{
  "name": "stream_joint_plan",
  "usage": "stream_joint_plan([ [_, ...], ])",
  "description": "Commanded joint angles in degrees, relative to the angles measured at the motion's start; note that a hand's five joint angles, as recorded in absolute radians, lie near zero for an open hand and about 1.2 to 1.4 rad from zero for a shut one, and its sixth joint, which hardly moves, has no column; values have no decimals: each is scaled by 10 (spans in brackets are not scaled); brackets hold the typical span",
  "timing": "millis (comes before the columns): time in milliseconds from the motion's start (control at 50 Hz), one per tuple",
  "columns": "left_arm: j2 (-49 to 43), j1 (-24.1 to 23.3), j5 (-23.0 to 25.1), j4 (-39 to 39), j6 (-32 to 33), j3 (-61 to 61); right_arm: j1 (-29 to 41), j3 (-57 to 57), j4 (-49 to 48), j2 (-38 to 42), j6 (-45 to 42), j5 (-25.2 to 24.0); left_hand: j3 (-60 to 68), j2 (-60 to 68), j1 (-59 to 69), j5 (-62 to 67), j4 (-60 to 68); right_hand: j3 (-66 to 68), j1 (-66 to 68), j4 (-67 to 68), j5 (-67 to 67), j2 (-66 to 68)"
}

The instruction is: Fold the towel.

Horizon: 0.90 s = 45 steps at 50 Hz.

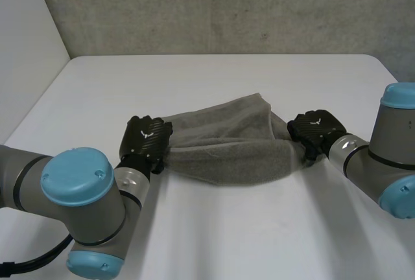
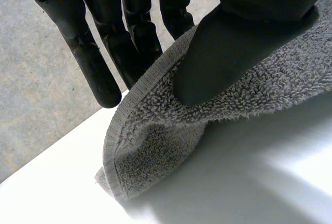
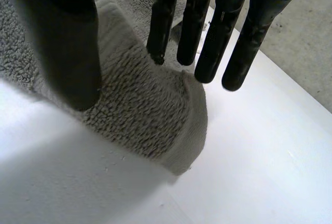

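While the left hand pinches the towel, you seem to be at the grasp step of a fold. The left hand clamps one end between thumb and fingers, and the right hand is still open around the other end. Between the two sets of fingertips the towel sags, its lower edge on the table. Its long axis runs from one hand's fingers to the other's, a short end pointing into each palm. Next, probably, close the right hand on its end, then lift the towel with both hands.
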Motion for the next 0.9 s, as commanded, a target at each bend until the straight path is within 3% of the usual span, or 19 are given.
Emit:
stream_joint_plan([
  [20, -1, -2, 0, 0, 0, 0, 1, -2, 0, 2, 0, -4, 103, 103, 139, 111, 102, -45, -42, -41, -26, -51],
  [100, -1, -2, 0, 0, 0, 0, 1, -3, -1, 6, 0, -11, 103, 103, 139, 111, 102, 56, 59, 60, 75, 50],
  [120, -1, -2, 0, 0, 0, 0, 1, -3, 0, 11, 0, -21, 103, 103, 139, 111, 102, 179, 182, 184, 198, 173],
  [140, -1, -2, 0, 0, 0, 1, 1, -3, 0, 11, 0, -21, 103, 103, 139, 111, 102, 180, 183, 185, 199, 175],
  [160, -1, -2, 0, 1, 1, 1, 1, -4, 0, 18, 0, -35, 103, 103, 139, 111, 102, 398, 402, 403, 417, 393],
  [180, -1, -2, 0, 1, 1, 1, 0, -7, 0, 19, 1, -47, 103, 103, 139, 111, 102, 440, 443, 445, 459, 434],
  [280, 10, -1, -1, -6, 13, 9, -12, -14, 1, -10, 6, -54, 103, 103, 139, 111, 102, 440, 444, 445, 459, 435],
  [320, 64, 0, 2, -11, 46, 10, -15, -15, 1, -52, 16, -56, 103, 103, 139, 111, 102, 440, 444, 445, 459, 435],
  [360, 98, 1, 3, -11, 67, 10, -21, -17, 0, -155, 50, -57, 103, 103, 139, 111, 102, 440, 444, 445, 459, 435],
  [420, 142, 3, 6, -11, 88, 13, -27, -23, -1, -202, 68, -60, 103, 103, 139, 111, 102, 440, 444, 445, 459, 435],
  [460, 235, 3, 18, -13, 121, 24, -32, -38, 1, -245, 86, -59, 103, 103, 139, 111, 102, 440, 444, 445, 459, 435],
  [480, 236, 3, 18, -13, 121, 24, -34, -64, 17, -289, 95, -58, 103, 103, 139, 111, 102, 440, 444, 445, 459, 435],
  [540, 307, 5, 37, -32, 143, 48, -39, -94, 61, -321, 95, -59, 103, 103, 139, 111, 102, 440, 444, 445, 459, 435],
  [560, 326, 8, 48, -53, 148, 60, -49, -128, 119, -336, 92, -67, 103, 103, 139, 111, 102, 440, 444, 445, 459, 435],
  [640, 339, 15, 68, -108, 149, 88, -74, -172, 219, -318, 58, -91, 103, 103, 139, 111, 102, 440, 444, 445, 459, 435],
  [680, 333, 20, 74, -134, 149, 96, -56, -183, 265, -291, -10, -90, 103, 103, 139, 111, 102, 440, 444, 445, 459, 435],
  [780, 268, 23, 84, -201, 150, 100, -15, -183, 286, -247, -62, -66, 103, 103, 139, 111, 102, 440, 444, 445, 459, 435],
  [900, 190, 26, 84, -213, 152, 106, 24, -189, 285, -168, -68, -34, 103, 103, 139, 111, 102, 440, 444, 445, 459, 435],
])
